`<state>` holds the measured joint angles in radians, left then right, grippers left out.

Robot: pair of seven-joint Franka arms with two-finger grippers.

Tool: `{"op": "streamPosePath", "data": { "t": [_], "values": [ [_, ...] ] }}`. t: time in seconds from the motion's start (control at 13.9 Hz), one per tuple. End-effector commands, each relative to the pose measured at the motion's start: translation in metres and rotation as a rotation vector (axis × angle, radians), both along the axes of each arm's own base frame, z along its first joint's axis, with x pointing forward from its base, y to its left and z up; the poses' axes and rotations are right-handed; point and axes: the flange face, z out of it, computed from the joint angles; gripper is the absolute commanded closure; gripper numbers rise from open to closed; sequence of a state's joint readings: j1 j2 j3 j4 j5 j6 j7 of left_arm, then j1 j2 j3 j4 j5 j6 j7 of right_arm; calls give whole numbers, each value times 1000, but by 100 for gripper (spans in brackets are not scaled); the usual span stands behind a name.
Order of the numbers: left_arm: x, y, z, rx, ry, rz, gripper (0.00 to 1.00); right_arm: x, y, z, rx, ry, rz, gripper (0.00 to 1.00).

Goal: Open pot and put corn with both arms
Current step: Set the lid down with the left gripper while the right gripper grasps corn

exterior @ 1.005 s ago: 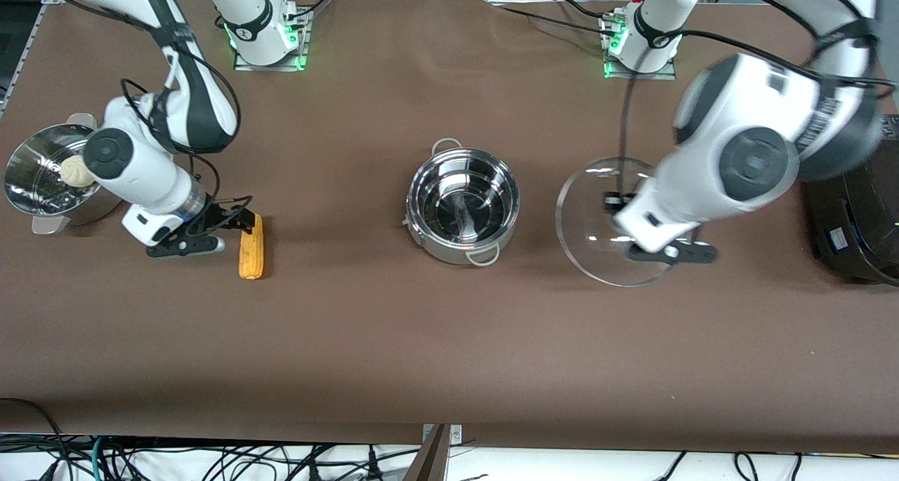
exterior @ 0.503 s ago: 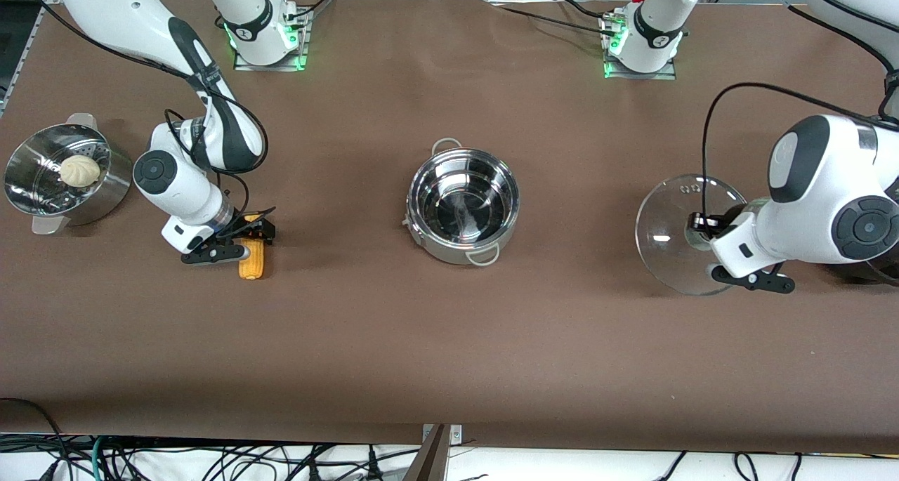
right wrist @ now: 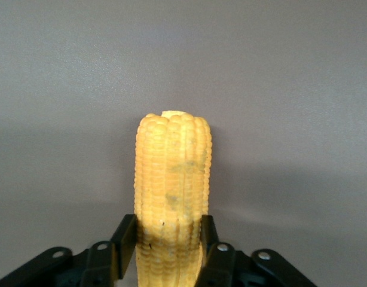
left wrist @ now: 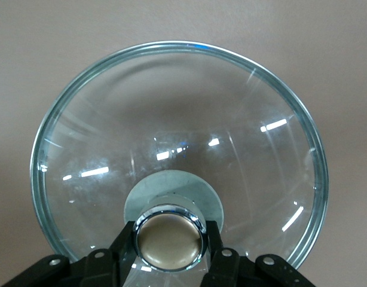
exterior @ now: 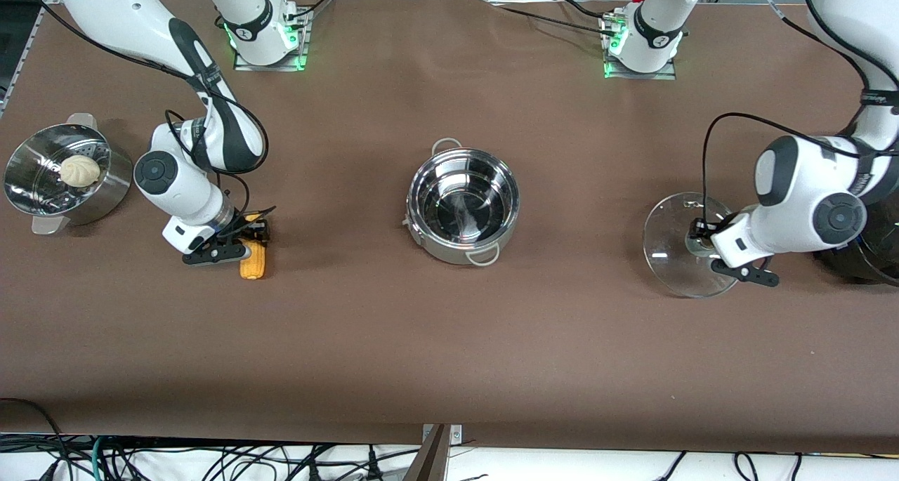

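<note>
The pot (exterior: 449,253) stands open and empty at the table's middle. Its glass lid (exterior: 667,246) hangs tilted low over the table toward the left arm's end, beside the black cooker. My left gripper (exterior: 697,241) is shut on the lid's brass-coloured knob (left wrist: 169,239), and the lid (left wrist: 171,131) fills the left wrist view. The corn (exterior: 254,263) lies on the table toward the right arm's end. My right gripper (exterior: 246,246) is down on it, still closing, one finger to each side of the cob (right wrist: 173,173). Whether the lid's edge touches the table I cannot tell.
A perforated steel steamer bowl (exterior: 105,193) holding a white bun (exterior: 79,170) stands at the right arm's end, beside the corn. A large black cooker (exterior: 867,253) sits at the left arm's end. Bare brown table lies between corn, pot and lid.
The left arm carried the lid away from the pot toward the cooker and lower. The right gripper slid over the corn and began to close on it.
</note>
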<state>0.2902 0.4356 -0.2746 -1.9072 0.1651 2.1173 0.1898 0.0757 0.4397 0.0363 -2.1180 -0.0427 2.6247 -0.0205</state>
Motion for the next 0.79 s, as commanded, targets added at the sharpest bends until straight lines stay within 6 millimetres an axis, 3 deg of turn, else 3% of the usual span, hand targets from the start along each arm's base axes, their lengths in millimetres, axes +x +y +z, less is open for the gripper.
{"op": "streamPosePath", "data": {
  "t": [0.0, 0.14, 0.22, 0.36, 0.65, 0.72],
  "values": [
    [-23, -3, -2, 29, -47, -59, 85, 0, -1, -3, 1, -9, 18, 71],
    [-23, -4, -10, 25, -35, -61, 84, 1, -1, -1, 1, -11, 18, 81],
    [-24, -4, -14, 34, -30, -72, 84, 4, -1, 5, 1, -16, 18, 81],
    [-24, -6, -20, 53, -24, -103, 78, 13, 5, 37, -3, -2, 25, 83],
    [-24, -8, -30, 46, -8, -99, 27, 64, 53, 141, -24, 124, 70, 83],
    [-24, -8, -30, 46, -8, -100, 0, 68, 66, 155, -26, 135, 84, 83]
  ]
}}
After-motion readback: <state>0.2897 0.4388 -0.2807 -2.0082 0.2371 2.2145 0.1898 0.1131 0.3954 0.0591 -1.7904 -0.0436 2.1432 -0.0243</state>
